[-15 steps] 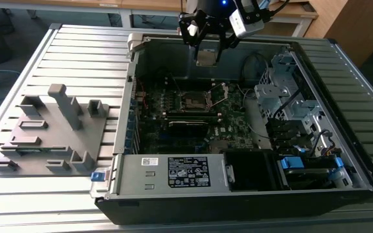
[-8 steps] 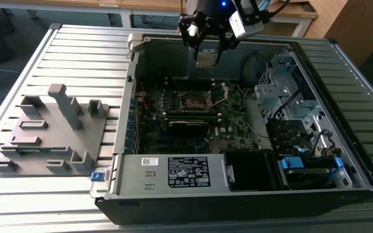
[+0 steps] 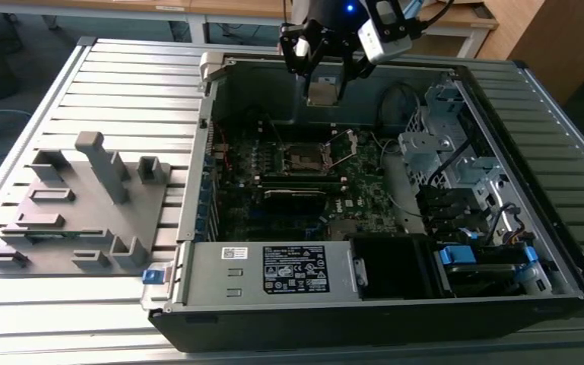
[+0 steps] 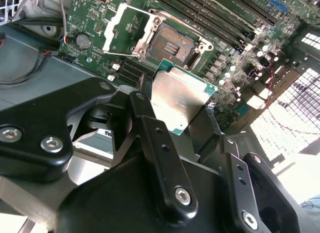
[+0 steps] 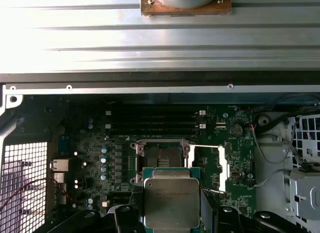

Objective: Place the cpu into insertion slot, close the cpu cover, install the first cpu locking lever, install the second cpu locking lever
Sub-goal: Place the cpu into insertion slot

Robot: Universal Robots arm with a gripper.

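Chip, square with dull silver top and green rim, lies parallel to the motherboard, silver face up, pinched at two opposite edges by the gripper, above the bare socket; the cover stands flipped open beside that socket.

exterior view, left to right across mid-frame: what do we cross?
Grey fixture plate → case wall → insertion slot → cpu cover, flipped open → silver drive cage. The hand, holding the cpu, hangs above the slot, so it is left out of the order.
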